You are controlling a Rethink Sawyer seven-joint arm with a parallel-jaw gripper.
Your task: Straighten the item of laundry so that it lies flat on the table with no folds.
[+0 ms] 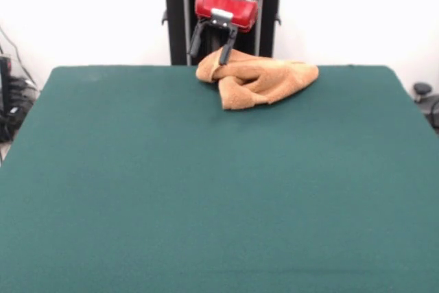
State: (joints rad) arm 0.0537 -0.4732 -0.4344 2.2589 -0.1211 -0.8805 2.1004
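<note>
The item of laundry [260,79] is an orange-tan towel lying crumpled and folded over itself at the far middle of the dark green table [206,190]. Its left end rises in a small hump. My gripper [210,51] hangs from the red wrist just above that left end. The fingers stand apart, so it is open. The finger on the right shows in front of the towel's hump without touching it, while the one on the left is off the cloth, beyond the table's far edge. Part of the towel's left edge is hidden behind the finger on the right.
The robot's black pedestal [177,25] stands right behind the towel. Cables and dark equipment [12,101] sit off the table's left side, and a dark object [424,97] off the right side.
</note>
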